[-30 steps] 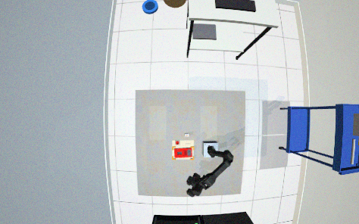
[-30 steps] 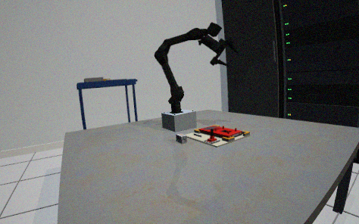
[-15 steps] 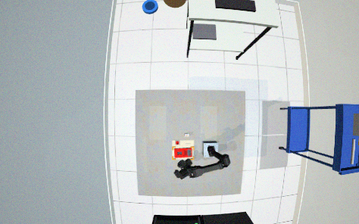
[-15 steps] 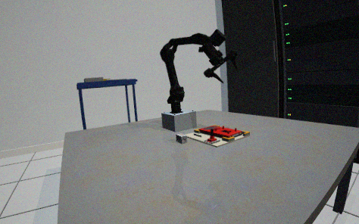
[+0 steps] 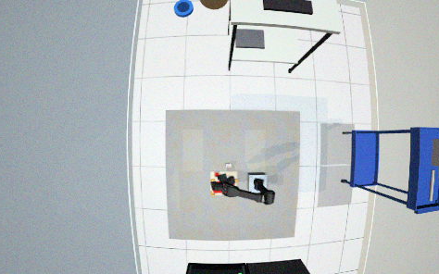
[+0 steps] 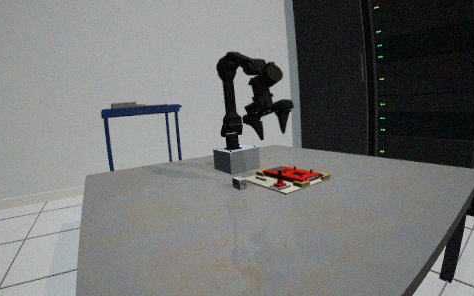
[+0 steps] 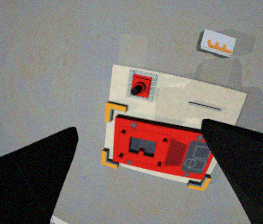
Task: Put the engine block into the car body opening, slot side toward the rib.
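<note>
You are holding the tool [image 5: 222,181] [image 6: 273,135] [image 7: 140,129] wide open with nothing between its fingers, and it is hanging above the table [image 5: 198,222] [image 6: 199,225] [image 7: 22,60], well clear of the pieces below. The engine block [image 5: 217,175] [image 6: 280,181] [image 7: 143,80], red with a black peg on top, is standing upright on the cream board [image 5: 234,175] [image 6: 269,190] [image 7: 172,100], outside the car body. In the exterior view, it is sitting on the near side of the board. The red car body [image 6: 291,174] [image 7: 174,150] is lying flat on the far part, with orange corner brackets [image 7: 110,160] around it. In the wrist view, you are seeing its dark opening [image 7: 143,145] toward the left and the right finger covering part of its right end. A small pale block [image 5: 228,165] [image 6: 239,183] [image 7: 218,42] with an orange mark is resting on the table just beside the board. In the exterior view, your arm is standing on a grey box [image 5: 251,177] [image 6: 236,161] just behind the board and slightly to its left.
</note>
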Action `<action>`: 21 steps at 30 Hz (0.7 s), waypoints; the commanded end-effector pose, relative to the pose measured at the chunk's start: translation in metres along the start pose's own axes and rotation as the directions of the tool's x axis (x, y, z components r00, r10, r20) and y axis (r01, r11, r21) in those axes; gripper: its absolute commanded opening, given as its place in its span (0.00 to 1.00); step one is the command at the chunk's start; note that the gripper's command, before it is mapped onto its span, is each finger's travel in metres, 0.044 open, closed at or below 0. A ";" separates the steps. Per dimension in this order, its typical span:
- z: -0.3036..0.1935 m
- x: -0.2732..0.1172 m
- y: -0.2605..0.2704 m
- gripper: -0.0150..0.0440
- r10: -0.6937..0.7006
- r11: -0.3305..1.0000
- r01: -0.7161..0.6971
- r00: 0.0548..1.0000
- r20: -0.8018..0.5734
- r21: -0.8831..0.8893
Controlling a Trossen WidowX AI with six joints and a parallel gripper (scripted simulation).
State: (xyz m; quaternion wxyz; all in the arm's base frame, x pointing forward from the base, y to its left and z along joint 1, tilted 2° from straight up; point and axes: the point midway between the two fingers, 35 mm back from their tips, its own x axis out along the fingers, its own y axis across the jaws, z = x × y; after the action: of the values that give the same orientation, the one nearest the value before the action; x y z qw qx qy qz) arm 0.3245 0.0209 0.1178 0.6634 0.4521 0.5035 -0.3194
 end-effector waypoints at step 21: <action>0.074 0.083 -0.109 1.00 -0.268 0.930 0.267 0.963 -0.030 0.252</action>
State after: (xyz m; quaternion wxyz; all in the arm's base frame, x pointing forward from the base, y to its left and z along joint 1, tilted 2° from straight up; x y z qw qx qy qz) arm 0.2820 -0.0855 0.0212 0.5507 0.4625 0.5123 -0.4695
